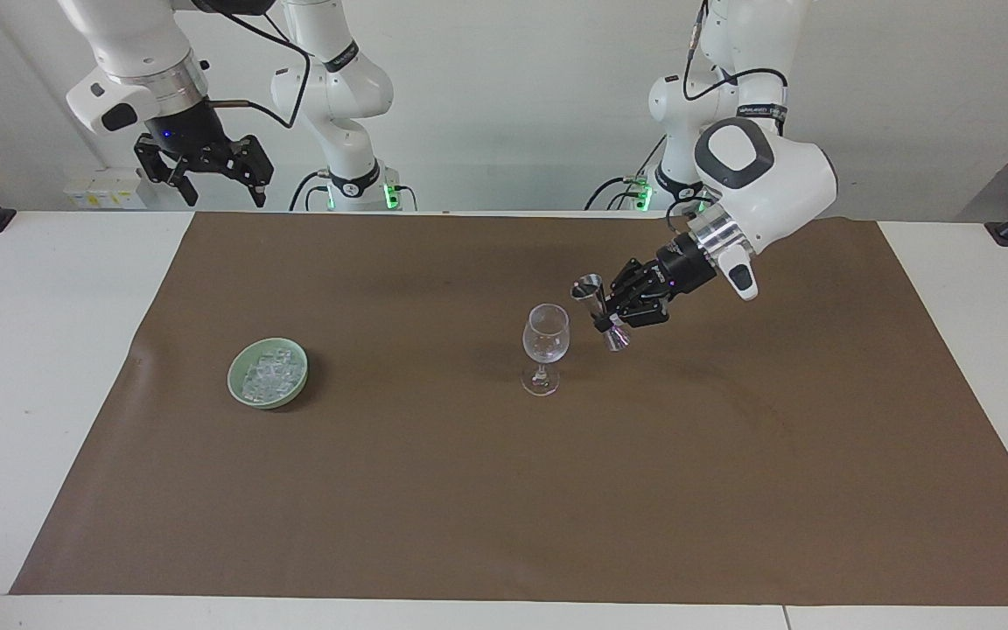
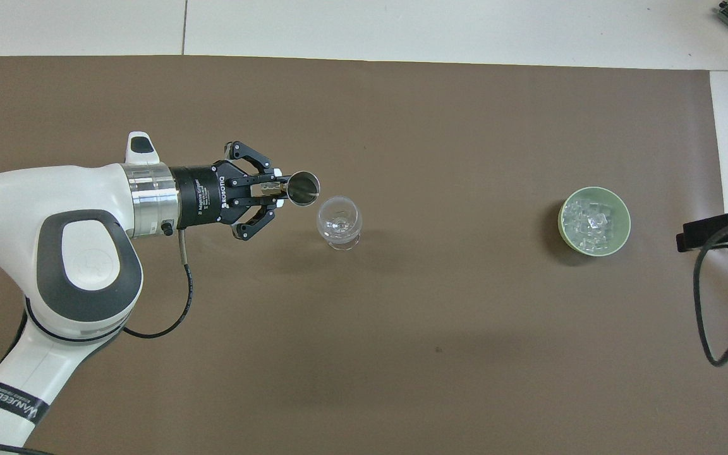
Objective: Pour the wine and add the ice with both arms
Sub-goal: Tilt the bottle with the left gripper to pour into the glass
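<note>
A clear wine glass (image 1: 546,337) stands upright mid-mat; it also shows in the overhead view (image 2: 339,221). My left gripper (image 1: 607,316) is shut on a metal jigger (image 1: 598,311), held in the air just beside the glass's rim, toward the left arm's end. The jigger is tilted, its upper cup leaning toward the glass. From above, the left gripper (image 2: 275,193) and the jigger (image 2: 303,188) sit close to the glass. The ice (image 1: 269,372) lies heaped in a green bowl (image 1: 240,391), toward the right arm's end. My right gripper (image 1: 222,188) waits, raised and open, over the table's edge.
A brown mat (image 1: 469,490) covers most of the white table (image 1: 49,394). The bowl (image 2: 623,237) with ice (image 2: 588,221) shows in the overhead view, with a black part of the right gripper (image 2: 705,234) and its cable beside it.
</note>
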Robot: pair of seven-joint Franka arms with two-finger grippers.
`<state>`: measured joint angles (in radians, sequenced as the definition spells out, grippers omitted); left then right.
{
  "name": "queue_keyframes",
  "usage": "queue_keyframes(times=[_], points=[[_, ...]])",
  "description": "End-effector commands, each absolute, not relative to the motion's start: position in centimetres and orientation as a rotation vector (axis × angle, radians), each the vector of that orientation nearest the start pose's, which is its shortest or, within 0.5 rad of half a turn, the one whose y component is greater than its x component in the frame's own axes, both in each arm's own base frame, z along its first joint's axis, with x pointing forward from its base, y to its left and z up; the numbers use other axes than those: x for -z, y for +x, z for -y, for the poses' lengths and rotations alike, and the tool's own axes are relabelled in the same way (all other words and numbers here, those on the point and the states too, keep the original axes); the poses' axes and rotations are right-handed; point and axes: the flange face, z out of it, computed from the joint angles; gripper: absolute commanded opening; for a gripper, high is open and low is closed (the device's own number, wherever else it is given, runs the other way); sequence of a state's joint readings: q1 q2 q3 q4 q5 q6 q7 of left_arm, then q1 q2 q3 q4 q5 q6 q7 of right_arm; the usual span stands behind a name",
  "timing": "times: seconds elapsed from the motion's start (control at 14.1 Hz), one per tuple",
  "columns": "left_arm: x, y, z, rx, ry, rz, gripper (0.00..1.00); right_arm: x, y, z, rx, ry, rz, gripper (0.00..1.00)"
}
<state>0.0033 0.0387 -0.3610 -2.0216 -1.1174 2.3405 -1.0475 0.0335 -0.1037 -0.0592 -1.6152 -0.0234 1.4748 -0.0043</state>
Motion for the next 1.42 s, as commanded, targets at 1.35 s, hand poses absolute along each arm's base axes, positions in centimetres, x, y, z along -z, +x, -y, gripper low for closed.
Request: queue_keyframes(times=[1.35], points=[[-47.7,54.1,24.1,0.209,1.943,-1.408,0.0,-65.4,50.7,1.9,-0.071,-3.15,-0.002,1.0]])
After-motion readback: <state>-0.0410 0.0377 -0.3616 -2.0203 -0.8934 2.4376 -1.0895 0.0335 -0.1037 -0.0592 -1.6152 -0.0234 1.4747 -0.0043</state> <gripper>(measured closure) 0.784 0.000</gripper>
